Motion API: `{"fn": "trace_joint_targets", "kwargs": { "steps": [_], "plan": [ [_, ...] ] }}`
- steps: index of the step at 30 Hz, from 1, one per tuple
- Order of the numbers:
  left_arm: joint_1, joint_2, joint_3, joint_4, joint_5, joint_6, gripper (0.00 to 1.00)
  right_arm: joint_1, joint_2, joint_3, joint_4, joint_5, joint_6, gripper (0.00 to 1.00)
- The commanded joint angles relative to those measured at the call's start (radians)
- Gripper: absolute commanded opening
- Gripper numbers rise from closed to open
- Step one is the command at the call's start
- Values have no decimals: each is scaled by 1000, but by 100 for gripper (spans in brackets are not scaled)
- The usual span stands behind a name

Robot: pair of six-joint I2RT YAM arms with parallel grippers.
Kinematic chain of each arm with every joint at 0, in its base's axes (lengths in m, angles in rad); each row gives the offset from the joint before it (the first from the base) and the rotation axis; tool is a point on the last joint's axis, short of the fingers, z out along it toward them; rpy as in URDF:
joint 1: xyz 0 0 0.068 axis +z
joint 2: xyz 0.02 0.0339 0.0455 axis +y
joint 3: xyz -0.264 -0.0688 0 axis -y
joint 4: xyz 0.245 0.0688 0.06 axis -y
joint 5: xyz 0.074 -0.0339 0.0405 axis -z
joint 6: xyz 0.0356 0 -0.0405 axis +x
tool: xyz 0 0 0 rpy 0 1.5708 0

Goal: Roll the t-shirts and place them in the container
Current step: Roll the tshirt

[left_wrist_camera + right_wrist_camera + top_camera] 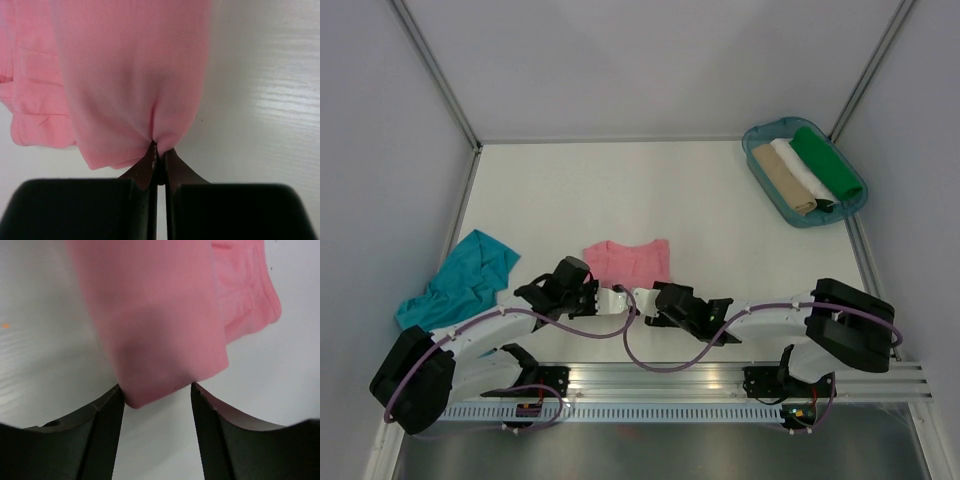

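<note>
The salmon pink t-shirt (628, 262) lies in a compact rectangle at the near middle of the table. My left gripper (606, 294) is shut on its near edge; in the left wrist view the jaws (159, 150) pinch a gathered fold of pink fabric (130, 75). My right gripper (650, 297) is open at the same near edge. In the right wrist view the shirt's corner (160, 330) sits between the spread fingertips (156, 390), touching the left one. The teal blue t-shirt (465, 280) lies crumpled at the near left, untouched.
A rigid teal tray (752, 135) at the far right holds three rolled cloths: tan (782, 180), white (800, 170) and green (825, 163). White walls with metal posts close the table on the left, back and right. A metal rail runs along the near edge.
</note>
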Motion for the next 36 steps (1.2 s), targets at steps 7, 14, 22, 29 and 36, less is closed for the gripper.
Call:
{"fn": "trace_joint_targets", "kwargs": {
  "steps": [7, 14, 22, 29, 36],
  "plan": [
    [47, 9, 93, -111, 114, -42, 2, -80, -4, 68, -81, -158, 50, 14],
    [133, -11, 187, -351, 271, -57, 2, -131, -167, 138, -318, -501, 21, 0],
    [160, -32, 283, -723, 443, 108, 2, -172, -239, 232, -627, -868, -20, 0],
    [160, 14, 264, -676, 437, 56, 3, -154, -219, 172, -383, -533, -13, 57],
    [180, -27, 196, -588, 362, 17, 2, -113, -149, 57, -98, -405, -129, 64]
  ]
}}
